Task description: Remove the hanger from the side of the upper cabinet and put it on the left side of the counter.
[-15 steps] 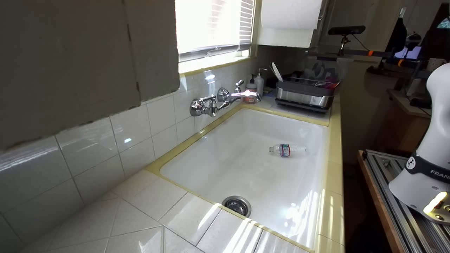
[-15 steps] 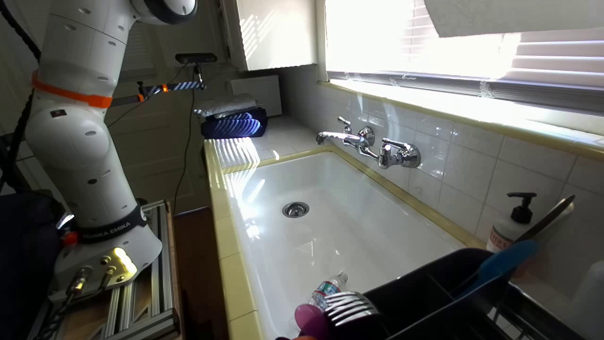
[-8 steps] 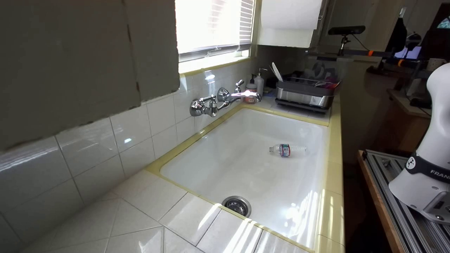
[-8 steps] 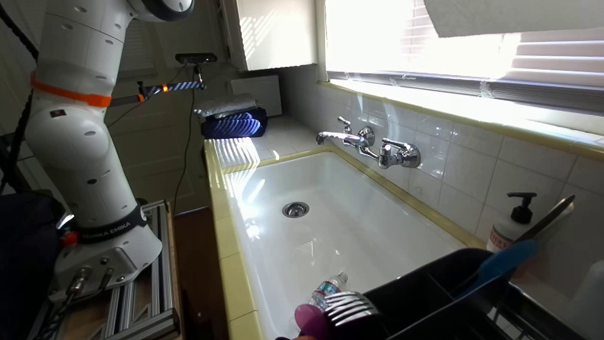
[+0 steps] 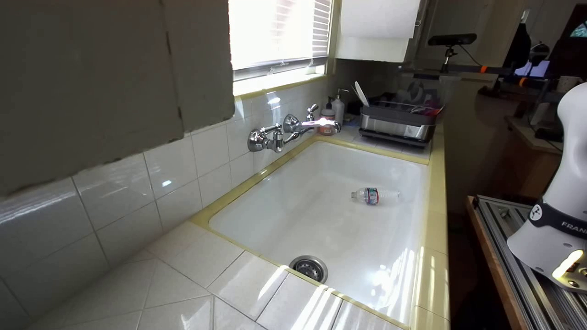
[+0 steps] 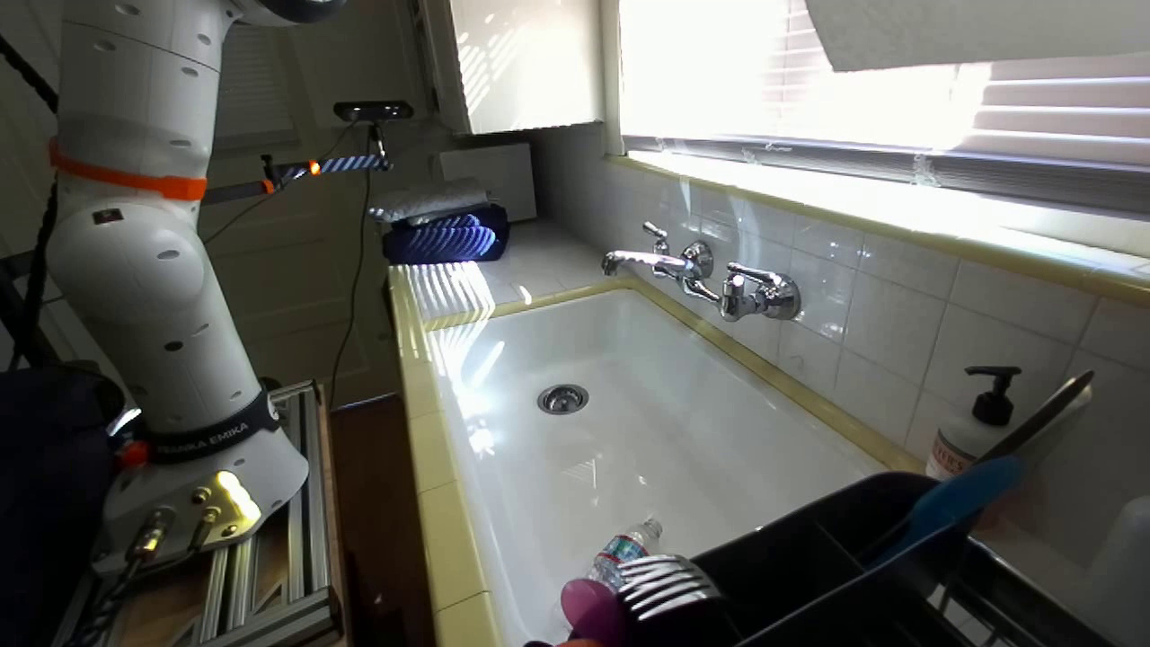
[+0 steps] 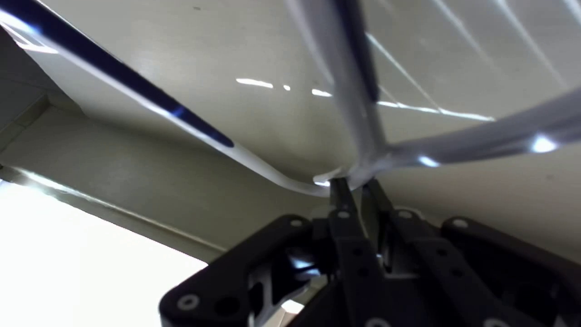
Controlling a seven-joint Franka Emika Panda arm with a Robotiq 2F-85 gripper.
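Sunlit kitchen corner, with white wall tiles [image 6: 894, 305] and a window [image 6: 710, 72] with blinds [image 6: 1051, 148]. At far left in an exterior view, a white robot arm [image 6: 153, 270] on a metal-framed stand [image 6: 301, 575]; runs up past the top edge. Next to the right, a small black camera [image 6: 373, 110] on a bracket [image 6: 346, 163], then a dark blue bundle [image 6: 449, 241] on the far end of the counter [image 6: 548, 261]. Above that end, the white upper cabinet [image 6: 539, 63], streaked with light. Then the sink [image 6: 701, 422], with a round drain [image 6: 563, 399] in its floor and, well apart from it, a clear bottle [image 6: 620, 550] lying on its side, visible in both exterior views. Over the sink, a chrome tap [image 6: 651, 261] reaching out from the wall tiles. At right, an upright soap bottle [image 6: 966, 436] with a black pump [image 6: 993, 400], partly hidden behind a black utensil holder [image 6: 844, 517].

In the wrist view, spread from left edge to right, the pale, glossy hanger [image 7: 356, 118], with three lengths meeting at a joint near the middle, in front of a smooth pale panel [image 7: 227, 54] striped with sun; cannot tell whether touching it. At that joint, the gripper [image 7: 355, 184], with fingers [image 7: 340, 202] almost together, pinching the hanger between their tips.
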